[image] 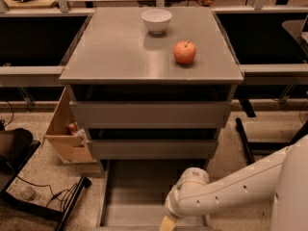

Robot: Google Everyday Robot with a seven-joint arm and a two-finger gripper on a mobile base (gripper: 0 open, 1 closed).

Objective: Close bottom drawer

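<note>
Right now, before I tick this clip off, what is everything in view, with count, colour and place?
cabinet: one, grey, centre of view.
bowl: one, white, back of the cabinet top.
apple: one, red, on the cabinet top, right of the bowl and nearer.
upper drawer fronts: two, grey, stacked under the top.
bottom drawer: one, grey, pulled out at floor level.
wooden box: one, light brown, on the floor left of the cabinet.
cables: black, floor at lower left.
arm: one, white, reaching in from lower right.
pincer: one, tan, at the view's lower edge, over the bottom drawer's near end.
</note>
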